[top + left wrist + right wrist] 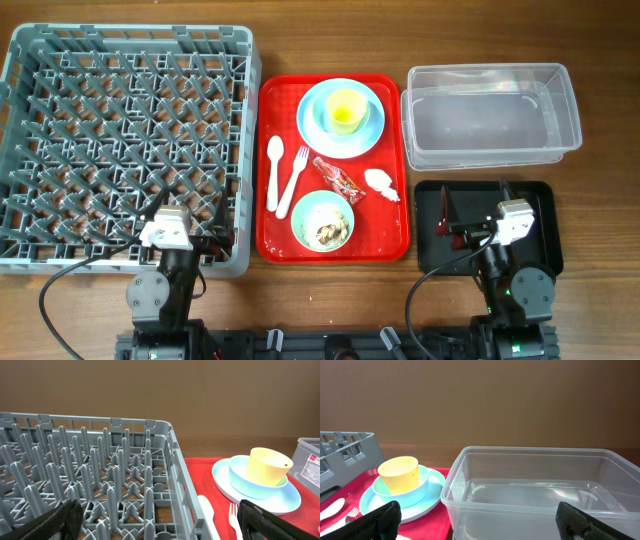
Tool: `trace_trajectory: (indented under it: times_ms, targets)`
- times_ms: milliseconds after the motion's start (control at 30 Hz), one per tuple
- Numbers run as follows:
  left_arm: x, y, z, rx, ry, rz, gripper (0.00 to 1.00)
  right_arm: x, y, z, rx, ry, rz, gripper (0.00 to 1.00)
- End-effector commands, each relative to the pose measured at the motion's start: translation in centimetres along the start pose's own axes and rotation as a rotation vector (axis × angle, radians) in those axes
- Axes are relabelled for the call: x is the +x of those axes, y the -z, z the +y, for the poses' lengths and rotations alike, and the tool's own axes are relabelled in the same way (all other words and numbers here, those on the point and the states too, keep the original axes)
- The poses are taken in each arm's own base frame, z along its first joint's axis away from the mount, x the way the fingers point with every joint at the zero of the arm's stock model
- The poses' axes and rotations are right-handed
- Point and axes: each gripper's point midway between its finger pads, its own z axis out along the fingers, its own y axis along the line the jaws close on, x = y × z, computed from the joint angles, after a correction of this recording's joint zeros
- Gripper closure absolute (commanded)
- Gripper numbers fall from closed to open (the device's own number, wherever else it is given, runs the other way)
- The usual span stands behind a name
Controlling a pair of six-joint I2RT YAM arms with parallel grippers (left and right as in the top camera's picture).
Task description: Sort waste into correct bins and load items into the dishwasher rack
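Observation:
The grey dishwasher rack fills the left. On the red serving tray a yellow cup sits in a pale blue bowl on a pale blue plate. Below lie a white spoon, a white fork, a red wrapper, a white tissue and a pale green bowl holding rice and brown scraps. The clear tub and black tray stand at the right. My left gripper is open over the rack's near right corner. My right gripper is open over the black tray.
The left wrist view shows the rack's pegs, the spoon and the cup. The right wrist view shows the clear tub straight ahead and the cup to the left. The table is brown wood.

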Motion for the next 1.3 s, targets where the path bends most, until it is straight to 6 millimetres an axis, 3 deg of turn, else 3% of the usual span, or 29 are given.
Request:
trace_trajectory:
  times_ms: [0, 1133, 1200, 1267]
  targets:
    - [0.3, 0.0, 0.3, -0.014, -0.01, 0.006, 0.0, 0.0, 0.0, 0.0, -0.004, 0.006, 0.0, 0.0]
    - [0.1, 0.0, 0.3, -0.013, -0.011, -0.001, 0.0, 0.0, 0.0, 0.0, -0.004, 0.005, 0.0, 0.0]
    - [-1.2, 0.0, -0.6, 0.038, -0.013, -0.053, 0.0, 0.0, 0.0, 0.0, -0.004, 0.006, 0.0, 0.0]
    - [-3.9, 0.5, -2.2, 0.121, -0.022, -0.142, 0.0, 0.0, 0.0, 0.0, -0.004, 0.005, 0.0, 0.0]
